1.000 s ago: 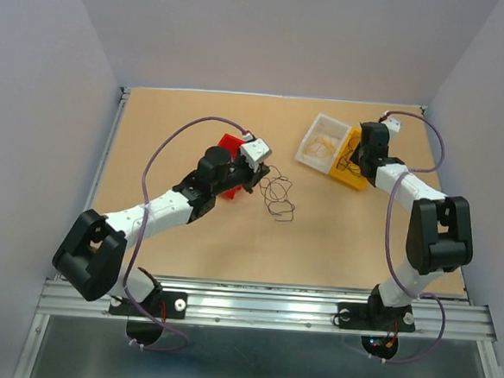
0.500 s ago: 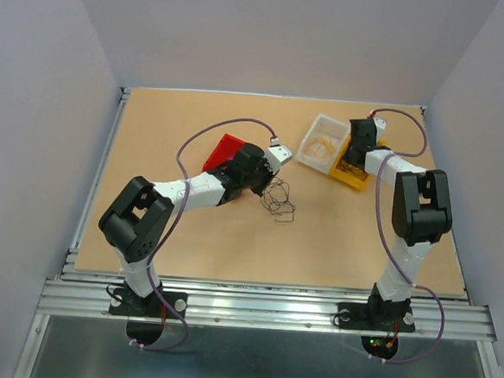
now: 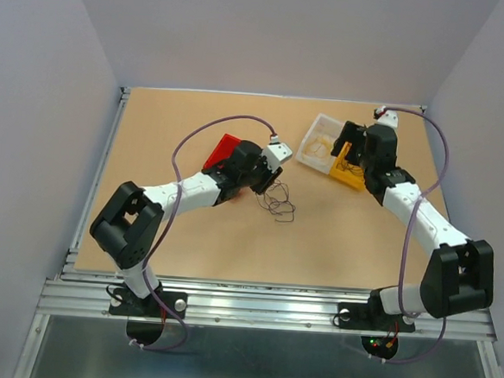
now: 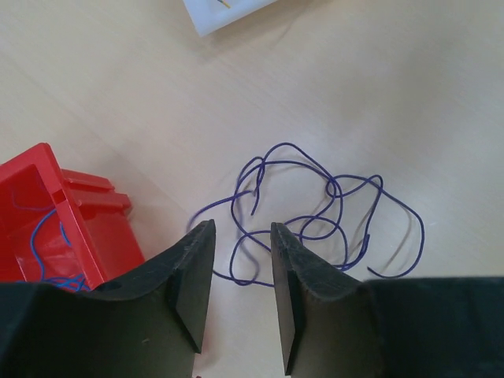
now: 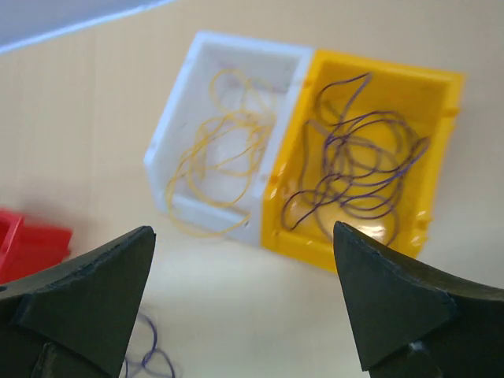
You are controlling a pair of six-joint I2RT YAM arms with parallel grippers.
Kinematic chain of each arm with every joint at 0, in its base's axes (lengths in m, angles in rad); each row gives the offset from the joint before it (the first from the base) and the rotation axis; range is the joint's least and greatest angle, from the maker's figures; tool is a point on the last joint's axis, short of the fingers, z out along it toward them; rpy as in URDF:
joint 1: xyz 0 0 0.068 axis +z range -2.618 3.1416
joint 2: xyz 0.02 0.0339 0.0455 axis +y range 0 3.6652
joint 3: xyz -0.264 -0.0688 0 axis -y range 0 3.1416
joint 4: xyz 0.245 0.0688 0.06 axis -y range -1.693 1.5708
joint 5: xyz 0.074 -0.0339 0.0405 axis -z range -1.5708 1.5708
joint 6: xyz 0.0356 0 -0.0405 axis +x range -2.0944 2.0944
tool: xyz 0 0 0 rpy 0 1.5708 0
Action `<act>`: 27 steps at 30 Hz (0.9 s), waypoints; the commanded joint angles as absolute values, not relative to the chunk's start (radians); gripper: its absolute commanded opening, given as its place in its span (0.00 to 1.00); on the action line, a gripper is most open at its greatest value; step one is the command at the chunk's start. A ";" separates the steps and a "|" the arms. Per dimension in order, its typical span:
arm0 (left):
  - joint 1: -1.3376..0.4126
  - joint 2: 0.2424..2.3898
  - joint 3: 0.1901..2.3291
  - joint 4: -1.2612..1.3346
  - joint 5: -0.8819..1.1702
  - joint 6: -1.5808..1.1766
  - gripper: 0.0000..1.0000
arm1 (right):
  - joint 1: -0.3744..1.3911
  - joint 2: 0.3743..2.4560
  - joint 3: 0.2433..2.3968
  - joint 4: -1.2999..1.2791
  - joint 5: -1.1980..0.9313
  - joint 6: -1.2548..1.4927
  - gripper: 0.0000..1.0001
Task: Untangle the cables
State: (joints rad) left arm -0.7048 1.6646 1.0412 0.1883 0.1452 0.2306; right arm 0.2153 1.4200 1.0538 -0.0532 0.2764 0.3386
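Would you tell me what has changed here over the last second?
The left gripper moved down between the red plastic bin and the loose clump of purple wires and parted its jaws partway. The right gripper opened wide above the yellow plastic bin. The clump and the bins stayed put.

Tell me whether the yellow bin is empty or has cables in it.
Not empty. In the right wrist view the yellow bin holds a loose tangle of dark purple cables, lying inside its walls.
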 commanded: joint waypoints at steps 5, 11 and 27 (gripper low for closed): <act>-0.689 1.450 0.965 0.265 0.144 0.235 0.53 | 0.408 1.396 0.839 0.138 0.015 0.307 1.00; -0.594 1.270 0.878 0.354 0.181 0.173 0.59 | 0.564 1.569 0.923 0.109 0.180 0.402 1.00; -0.509 1.216 0.851 0.377 0.233 0.124 0.61 | 0.845 1.712 1.052 -0.196 0.807 1.089 1.00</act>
State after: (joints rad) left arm -0.5125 1.2304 0.8513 0.3325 0.2096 0.1341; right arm 0.8104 1.6516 0.9478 -0.0860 0.6296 0.8688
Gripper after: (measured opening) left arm 0.613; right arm 0.999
